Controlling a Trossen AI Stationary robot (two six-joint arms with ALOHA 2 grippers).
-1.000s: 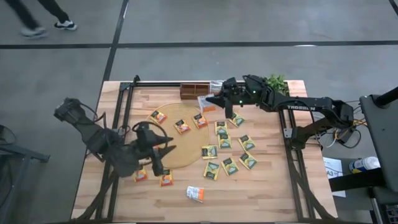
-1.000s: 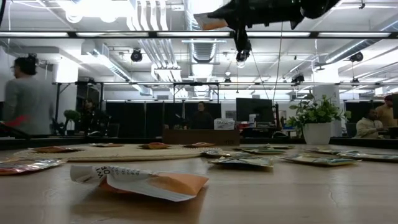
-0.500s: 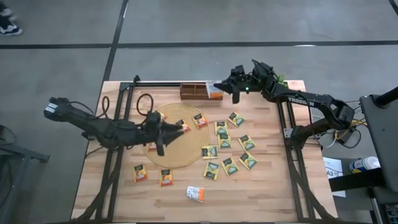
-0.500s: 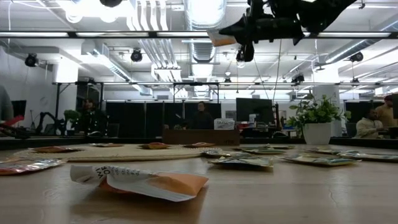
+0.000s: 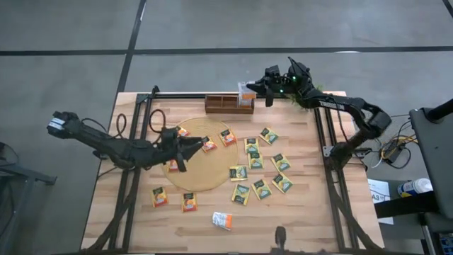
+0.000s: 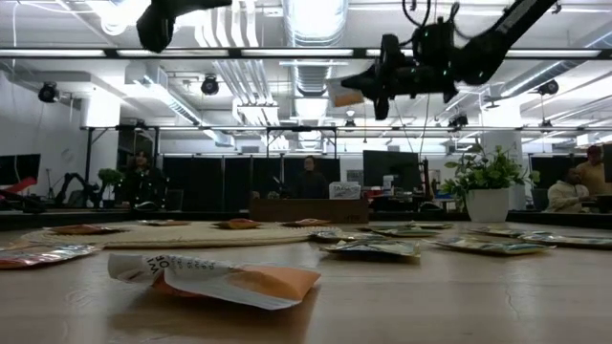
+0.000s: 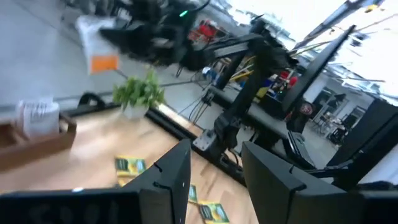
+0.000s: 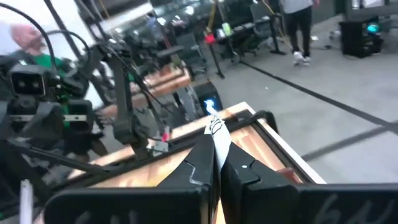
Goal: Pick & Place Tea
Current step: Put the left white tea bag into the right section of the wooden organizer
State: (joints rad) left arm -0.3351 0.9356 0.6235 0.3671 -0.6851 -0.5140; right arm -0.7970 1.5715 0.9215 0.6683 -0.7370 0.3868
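Note:
My right gripper is at the table's far edge, shut on a white-and-orange tea sachet held above the right end of the brown wooden tray. In the low view this sachet is high above the table. My left gripper is open and holds nothing; it hangs over the round tan mat beside an orange sachet. Other sachets lie flat on the mat and table: orange, green-yellow, white-orange. My right gripper pinches one edge of the sachet between its two fingers. The rest of the sachet sticks out past the fingertips. The fingers lie about level and point toward the table's left. The sachet is lifted clear, above the tray.
A potted plant stands at the far right corner, just behind my right arm. Green-yellow sachets lie in a cluster right of the mat. Two orange ones lie near its front left. A white sachet stands in the tray. People are in the room beyond.
My right gripper has carried the sachet toward the table's far edge, to above the tray's right end. My left gripper has moved toward the mat's far side, sinking a little and tipping from a slant to about level. It has stayed open.

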